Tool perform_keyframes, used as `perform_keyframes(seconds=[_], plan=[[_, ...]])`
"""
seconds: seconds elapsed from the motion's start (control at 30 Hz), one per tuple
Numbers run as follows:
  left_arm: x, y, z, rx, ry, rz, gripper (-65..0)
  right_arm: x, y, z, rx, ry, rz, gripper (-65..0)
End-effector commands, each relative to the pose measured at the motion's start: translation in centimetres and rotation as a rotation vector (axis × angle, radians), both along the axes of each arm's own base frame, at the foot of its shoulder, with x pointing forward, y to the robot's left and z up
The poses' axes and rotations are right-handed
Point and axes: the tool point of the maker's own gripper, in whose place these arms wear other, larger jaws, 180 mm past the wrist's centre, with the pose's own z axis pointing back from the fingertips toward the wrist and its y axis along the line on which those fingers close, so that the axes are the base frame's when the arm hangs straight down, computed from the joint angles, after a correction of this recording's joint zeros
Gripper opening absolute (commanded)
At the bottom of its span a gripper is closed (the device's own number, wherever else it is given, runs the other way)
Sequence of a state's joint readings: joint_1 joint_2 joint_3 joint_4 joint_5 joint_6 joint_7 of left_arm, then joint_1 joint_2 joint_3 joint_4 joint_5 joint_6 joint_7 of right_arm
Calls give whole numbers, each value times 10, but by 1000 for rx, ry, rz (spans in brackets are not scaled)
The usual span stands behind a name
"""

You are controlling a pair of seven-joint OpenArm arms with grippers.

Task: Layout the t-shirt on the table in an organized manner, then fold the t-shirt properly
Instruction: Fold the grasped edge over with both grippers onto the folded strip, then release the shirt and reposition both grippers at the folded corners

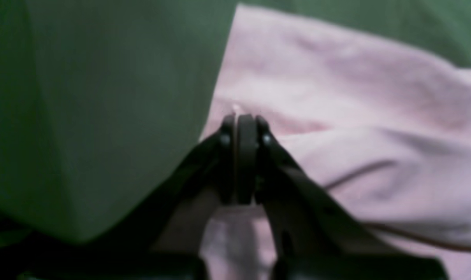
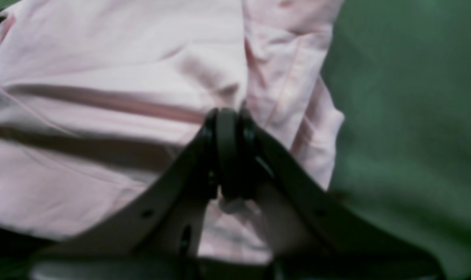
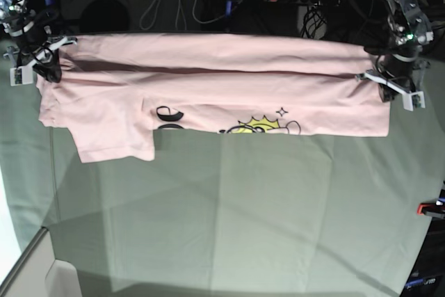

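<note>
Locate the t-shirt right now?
In the base view the t-shirt is stretched across the far end of the table, pinched at its ends by the right end effector and left end effector.

t-shirt across table's far edge

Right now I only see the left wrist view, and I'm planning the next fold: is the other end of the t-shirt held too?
Observer: Yes. The right gripper has its fingers shut on the t-shirt at the opposite end, just as the left gripper does at yours.
Operator: How does the cloth run between them?
Observer: As a long band across the far part of the table, with a lengthwise fold along it.
Operator: Anything sticking out?
Observer: One sleeve lies out toward the near side, at the right arm's end.
</note>
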State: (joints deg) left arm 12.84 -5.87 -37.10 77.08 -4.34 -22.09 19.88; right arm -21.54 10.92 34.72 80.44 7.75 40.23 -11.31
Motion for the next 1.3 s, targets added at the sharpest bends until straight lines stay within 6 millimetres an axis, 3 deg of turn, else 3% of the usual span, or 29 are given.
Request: perform_keyframes(seconds=[0.0,0.1,0.3,0.5,0.63,0.83,0.93,1.03,1.1,1.27], plan=[[8,8,14,23,-50,4,-650,4,-12,13,-24,-42,-14,-650],[7,9,13,23,-47,6,-650,0,-17,13,-29,-41,-28,-650],[1,29,18,35,-58,65,-650,-4,-16,7,-20,-21,-30,-650],[2,25,16,29,-53,55,-649,-14,-17,-9,6,21,-47,-650],[6,8,10,18,-38,5,-615,-15,-17,-10,5,25,-47,-650],[-1,10,8,16,-28,20,-412,-25,-22,-8,-18,47,-34,-473],[-3,10,7,16,-24,20,-408,-24,-26,0,-34,30,-34,-378],[-2,12,8,20,-27,25,-408,-26,-44,15,-64,-9,-95,-328],[-5,20,11,25,-34,49,-404,-27,-57,27,-82,-49,-155,-314],[-6,26,13,27,-40,67,-403,1,-68,52,-99,-152,-198,-310]])
